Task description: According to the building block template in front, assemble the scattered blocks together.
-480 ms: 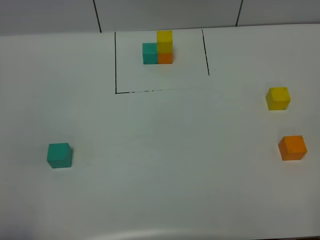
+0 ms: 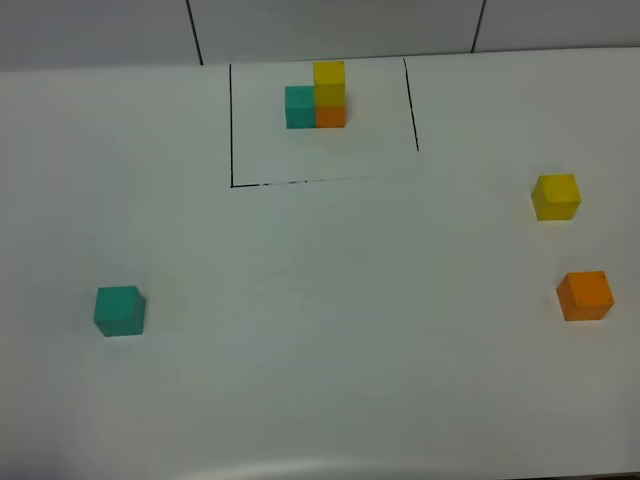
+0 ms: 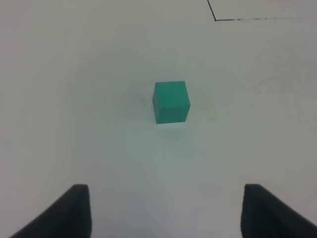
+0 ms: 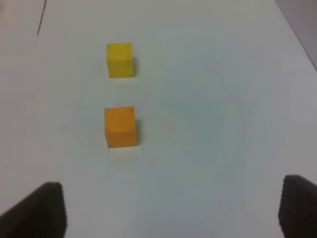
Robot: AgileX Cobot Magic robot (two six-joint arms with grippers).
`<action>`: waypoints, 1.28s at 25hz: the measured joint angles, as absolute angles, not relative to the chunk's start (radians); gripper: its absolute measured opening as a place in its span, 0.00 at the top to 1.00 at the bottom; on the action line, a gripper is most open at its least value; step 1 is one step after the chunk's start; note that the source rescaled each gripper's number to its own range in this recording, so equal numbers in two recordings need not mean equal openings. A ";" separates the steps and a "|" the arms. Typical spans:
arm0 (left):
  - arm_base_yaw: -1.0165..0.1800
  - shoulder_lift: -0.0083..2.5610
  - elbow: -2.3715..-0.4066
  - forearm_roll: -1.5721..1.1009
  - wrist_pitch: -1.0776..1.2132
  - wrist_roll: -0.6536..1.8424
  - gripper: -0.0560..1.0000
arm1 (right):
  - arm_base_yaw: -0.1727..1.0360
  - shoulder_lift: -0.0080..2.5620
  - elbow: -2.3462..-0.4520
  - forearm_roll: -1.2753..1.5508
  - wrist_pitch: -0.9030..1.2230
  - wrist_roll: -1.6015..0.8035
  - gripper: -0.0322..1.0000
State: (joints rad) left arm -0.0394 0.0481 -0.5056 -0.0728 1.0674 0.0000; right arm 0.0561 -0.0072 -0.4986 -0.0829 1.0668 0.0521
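The building block template (image 2: 318,98) stands at the back centre inside a thin black drawn rectangle: teal joined to orange, yellow on top of the orange. The loose teal cube (image 2: 120,310) lies at the front left and shows in the left wrist view (image 3: 171,101), ahead of my open, empty left gripper (image 3: 166,213). The loose yellow cube (image 2: 556,196) and loose orange cube (image 2: 585,295) lie at the right. In the right wrist view the orange cube (image 4: 120,127) is nearer than the yellow cube (image 4: 120,60), both ahead and to one side of my open, empty right gripper (image 4: 171,210). Neither gripper appears in the exterior view.
The white table (image 2: 330,330) ends at a front edge at the bottom of the exterior view. A grey panelled wall (image 2: 330,25) rises behind the template. The table's right edge shows in the right wrist view (image 4: 297,34).
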 joint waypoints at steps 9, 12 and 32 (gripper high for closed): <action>-0.039 0.048 -0.506 -0.073 1.067 0.000 0.59 | 0.056 -0.007 -0.499 -0.083 1.067 0.052 0.04; -0.039 0.048 -0.506 -0.073 1.067 0.000 0.59 | 0.056 -0.007 -0.499 -0.083 1.067 0.052 0.04; -0.039 0.100 -0.526 0.000 0.884 0.032 0.19 | 0.056 -0.007 -0.499 -0.084 1.067 0.052 0.04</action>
